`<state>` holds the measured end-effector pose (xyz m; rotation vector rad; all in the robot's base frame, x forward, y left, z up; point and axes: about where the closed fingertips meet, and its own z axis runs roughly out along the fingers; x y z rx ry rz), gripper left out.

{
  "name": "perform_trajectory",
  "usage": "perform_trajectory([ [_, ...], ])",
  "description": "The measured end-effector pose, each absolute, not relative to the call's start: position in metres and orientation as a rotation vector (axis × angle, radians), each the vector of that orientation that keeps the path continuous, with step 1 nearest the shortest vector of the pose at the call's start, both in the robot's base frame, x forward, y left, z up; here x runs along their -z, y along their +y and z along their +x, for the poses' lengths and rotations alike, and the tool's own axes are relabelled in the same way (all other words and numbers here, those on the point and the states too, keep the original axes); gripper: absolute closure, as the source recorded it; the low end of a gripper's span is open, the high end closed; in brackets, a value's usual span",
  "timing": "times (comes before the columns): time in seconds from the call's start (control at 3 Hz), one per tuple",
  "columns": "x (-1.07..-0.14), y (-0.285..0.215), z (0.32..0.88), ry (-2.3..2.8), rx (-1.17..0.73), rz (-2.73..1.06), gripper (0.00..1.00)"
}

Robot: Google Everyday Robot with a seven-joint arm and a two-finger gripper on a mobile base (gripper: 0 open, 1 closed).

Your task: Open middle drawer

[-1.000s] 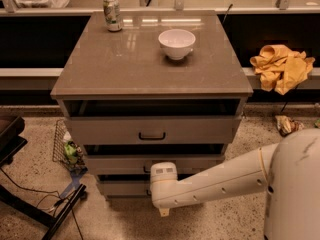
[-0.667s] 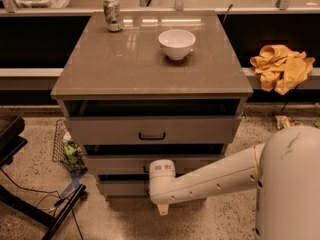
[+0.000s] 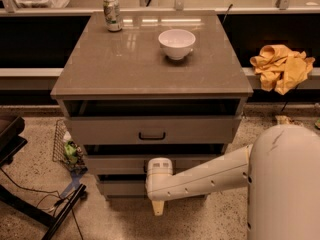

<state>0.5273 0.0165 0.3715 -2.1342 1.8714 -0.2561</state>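
Note:
The grey-beige cabinet (image 3: 150, 69) has three drawers. The middle drawer (image 3: 112, 164) is the second front down, below the top drawer (image 3: 100, 131) with its black bar handle (image 3: 151, 135). My gripper (image 3: 159, 176) is at the end of the white arm, out in front of the middle drawer. It covers the spot where that drawer's handle lies, so the handle is hidden. The lowest drawer (image 3: 120, 188) sits just beneath.
A white bowl (image 3: 176, 43) and a can (image 3: 112, 14) stand on the cabinet top. A yellow cloth (image 3: 281, 66) lies on the ledge to the right. A wire basket (image 3: 67, 149) and a black stand (image 3: 30, 204) are on the floor to the left.
The near bulk of my arm has shifted a little to the left in view. The gripper has moved slightly left and down in front of the drawers, and the drawers have not visibly moved.

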Motion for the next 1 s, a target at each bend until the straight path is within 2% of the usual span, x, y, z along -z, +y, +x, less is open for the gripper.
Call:
perform_trajectory([
  [0.33, -0.358, 0.027, 0.525, 1.877, 0.228, -2.158, 0.00],
  [0.67, -0.344, 0.033, 0.523, 1.883, 0.217, -2.183, 0.13],
  [1.0, -0.344, 0.032, 0.522, 1.884, 0.215, -2.183, 0.44],
])
